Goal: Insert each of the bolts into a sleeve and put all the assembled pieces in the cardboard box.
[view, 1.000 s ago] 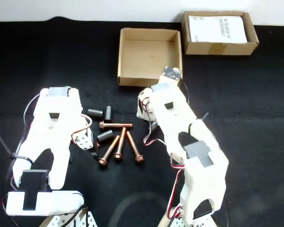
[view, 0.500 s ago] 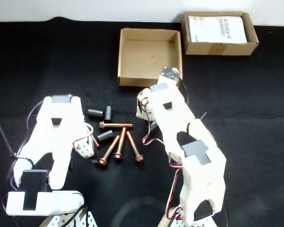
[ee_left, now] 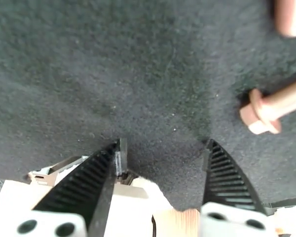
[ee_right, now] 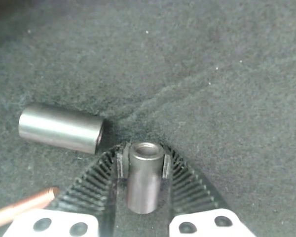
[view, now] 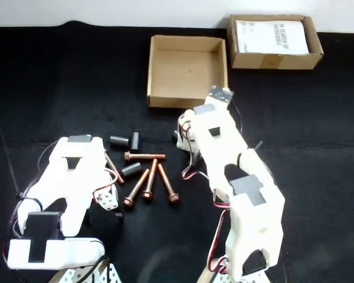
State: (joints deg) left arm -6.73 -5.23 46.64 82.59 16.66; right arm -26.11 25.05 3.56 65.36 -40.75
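Grey metal sleeve, one item, clamped between the ribbed black fingers of the right claw, lying along the fingers with its open bore facing out past the tips. Second sleeve, same finish, on its side on the black cloth, just beyond one fingertip of that claw and apart from it. Copper bolt tip, beside the outer edge of the same finger, near its base. Left claw, fingers spread wide, nothing between them, tips over bare cloth. Bolt head, copper, flanged, lying just beyond and outside one left fingertip; another copper bolt end lies farther out on that side. High view: five bolts between the two claws, one crosswise, three fanned on its near side with heads toward the arm bases, one partly hidden beside the left arm. Three loose sleeves lie alongside them, on the left claw's side of the group. Cardboard box, open-topped, lies well beyond the right claw, away from the arm bases. Further box, holding a printed sheet, lies farther off, to the right claw's outer side.
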